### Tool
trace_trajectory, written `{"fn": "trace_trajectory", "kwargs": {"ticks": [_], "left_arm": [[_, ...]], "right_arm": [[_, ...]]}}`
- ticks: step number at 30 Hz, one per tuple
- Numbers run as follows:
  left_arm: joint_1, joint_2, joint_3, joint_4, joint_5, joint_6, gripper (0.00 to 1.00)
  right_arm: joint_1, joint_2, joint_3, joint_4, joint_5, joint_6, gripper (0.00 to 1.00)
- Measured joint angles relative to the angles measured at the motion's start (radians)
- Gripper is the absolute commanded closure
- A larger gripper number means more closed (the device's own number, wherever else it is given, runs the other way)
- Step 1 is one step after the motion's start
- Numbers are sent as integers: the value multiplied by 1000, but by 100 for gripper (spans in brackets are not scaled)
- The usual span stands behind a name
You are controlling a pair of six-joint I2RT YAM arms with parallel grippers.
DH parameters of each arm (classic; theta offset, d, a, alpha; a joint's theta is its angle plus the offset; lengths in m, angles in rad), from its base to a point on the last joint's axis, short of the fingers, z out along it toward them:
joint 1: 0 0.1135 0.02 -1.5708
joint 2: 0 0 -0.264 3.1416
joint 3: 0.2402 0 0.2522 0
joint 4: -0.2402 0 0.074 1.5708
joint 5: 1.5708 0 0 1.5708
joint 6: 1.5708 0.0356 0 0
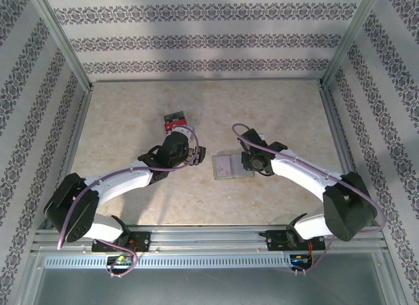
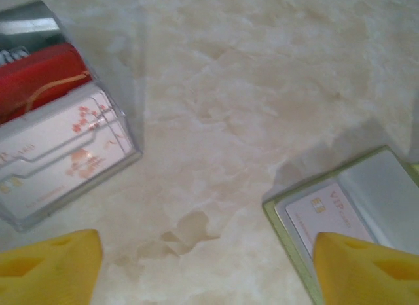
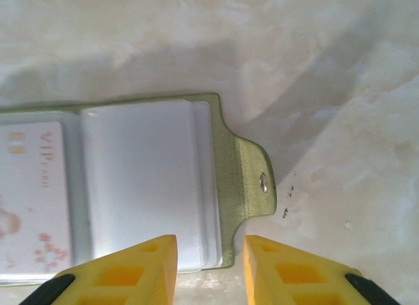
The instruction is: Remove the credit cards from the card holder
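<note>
While left claw [image 2: 206, 252] and right claw [image 3: 209, 243] stand open, the card holder [image 3: 222, 187] shows "VIP".

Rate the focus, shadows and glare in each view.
Top external: evenly lit, sharp, little shadow on the table. Left wrist: soft all over, the credit cards hazy, a grey shadow beside the card holder. Right wrist: the holder's tab crisp, a pale sheen on its sleeve, broad soft shadows across the table.

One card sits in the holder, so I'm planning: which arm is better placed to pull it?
Left. The open left gripper has a finger beside the VIP card in the card holder; the right gripper sits at the tab end.
</note>
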Motion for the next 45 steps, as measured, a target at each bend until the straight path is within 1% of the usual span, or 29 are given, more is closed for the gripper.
{"fn": "trace_trajectory", "kwargs": {"ticks": [2, 6, 8, 11, 14, 19, 23, 38, 45], "left_arm": [[-22, 26, 0, 0, 6, -16, 36], [-54, 75, -2, 2, 42, -53, 45], [-65, 99, -3, 9, 60, -78, 52], [-77, 136, -3, 17, 80, -99, 58], [-85, 169, -3, 18, 91, -107, 62], [-86, 228, 0, 21, 109, -116, 66], [-90, 267, 18, 30, 127, -120, 66], [-105, 356, 85, 66, 161, -119, 69], [-105, 381, 105, 68, 176, -119, 75]], "right_arm": [[-19, -19, 0, 11, -53, 14, 68], [-46, -20, 0, 53, -179, 43, 68], [-54, -8, 0, 90, -250, 58, 68], [-65, 34, -3, 158, -351, 71, 69], [-66, 84, -8, 208, -424, 82, 69], [-69, 159, -8, 264, -495, 85, 71], [-78, 207, -8, 291, -526, 85, 72], [-79, 268, -18, 334, -542, 85, 71], [-85, 275, -27, 360, -573, 86, 71]]}}
